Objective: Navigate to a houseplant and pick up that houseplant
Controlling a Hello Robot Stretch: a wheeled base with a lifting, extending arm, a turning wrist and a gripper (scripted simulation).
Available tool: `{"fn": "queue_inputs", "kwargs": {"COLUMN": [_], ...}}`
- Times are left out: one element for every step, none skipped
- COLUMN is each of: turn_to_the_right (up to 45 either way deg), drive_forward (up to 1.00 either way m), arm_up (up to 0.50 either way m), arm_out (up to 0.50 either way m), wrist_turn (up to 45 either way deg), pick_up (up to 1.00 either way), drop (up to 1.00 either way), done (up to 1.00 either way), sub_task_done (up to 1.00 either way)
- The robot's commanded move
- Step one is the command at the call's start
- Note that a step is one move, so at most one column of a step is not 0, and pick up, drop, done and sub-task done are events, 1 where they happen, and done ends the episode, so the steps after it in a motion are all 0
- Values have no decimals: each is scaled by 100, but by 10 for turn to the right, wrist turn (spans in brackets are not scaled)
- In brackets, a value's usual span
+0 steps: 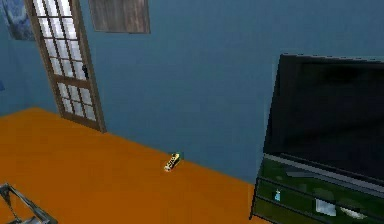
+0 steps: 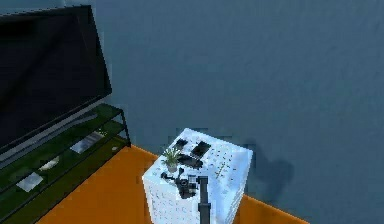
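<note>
Houseplant (image 2: 172, 156), one, at left edge of white cabinet (image 2: 228, 166); my gripper (image 2: 176, 181) sits close, I judge for the lift; I cannot tell jaw state or hold.

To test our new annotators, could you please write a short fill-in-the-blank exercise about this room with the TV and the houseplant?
1. The houseplant stands on a ____ table.
2. The colour of the floor is ____.
3. The TV rests on a dark ____ stand.
Missing words: white; orange; green.
</note>
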Motion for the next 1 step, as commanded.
{"fn": "queue_inputs", "kwargs": {"turn_to_the_right": [0], "drive_forward": [0], "arm_up": [10], "arm_out": [0], "wrist_turn": [0], "pick_up": [0], "drop": [0], "done": [0], "sub_task_done": [0]}}
